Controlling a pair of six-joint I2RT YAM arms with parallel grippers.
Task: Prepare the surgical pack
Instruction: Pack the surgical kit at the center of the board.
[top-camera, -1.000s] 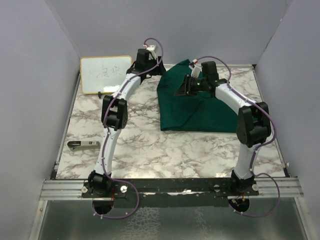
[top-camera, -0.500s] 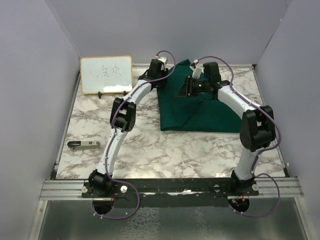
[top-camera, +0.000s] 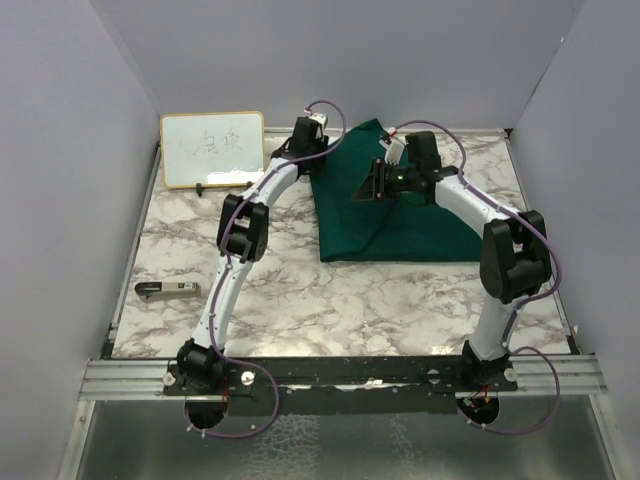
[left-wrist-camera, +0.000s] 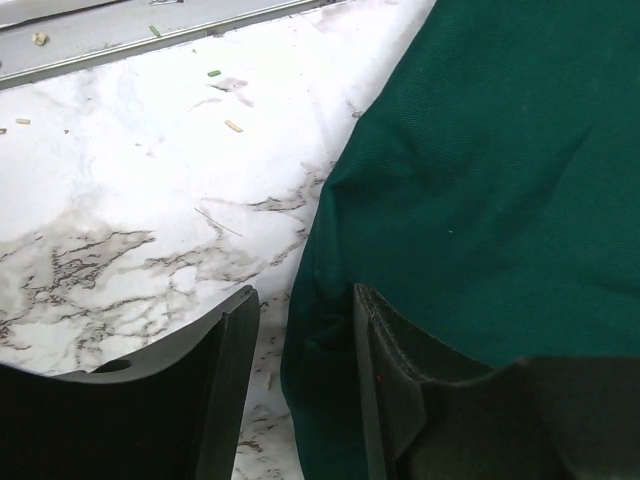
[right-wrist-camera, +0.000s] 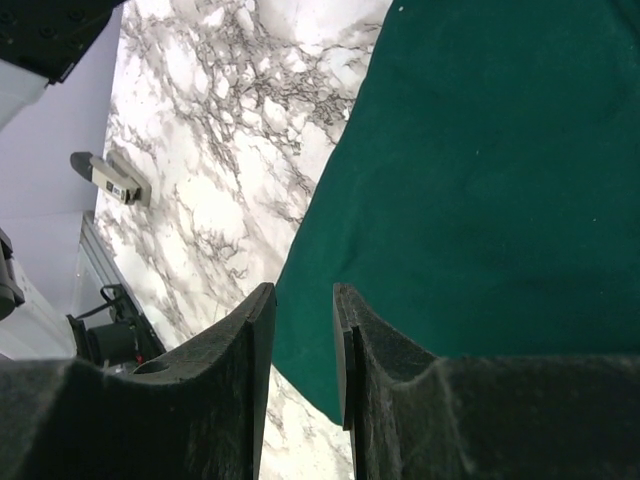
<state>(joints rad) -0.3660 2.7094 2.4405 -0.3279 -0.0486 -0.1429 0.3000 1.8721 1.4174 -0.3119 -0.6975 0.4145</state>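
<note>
Drape (top-camera: 400, 215) is lying spread out on the bench (top-camera: 300, 290), toward 1 o'clock. My left gripper (left-wrist-camera: 303, 295) is straddling its 10 o'clock edge, jaws partway apart, bench showing between. My right gripper (right-wrist-camera: 303, 290) is hovering over the drape's middle, gap narrow, green showing through; can't tell if I'm pinching it.

Both arms reach toward the far side, fingers parted

The left arm (top-camera: 238, 225) stands up from its base, bends at the elbow and stretches forward and inward. The left end effector (left-wrist-camera: 300, 310) tips downward with its fingers moderately parted. The right arm (top-camera: 512, 255) goes up to a high elbow and folds toward the left. The right end effector (right-wrist-camera: 303, 300) points left and down, with a narrow gap between its fingers.
</note>
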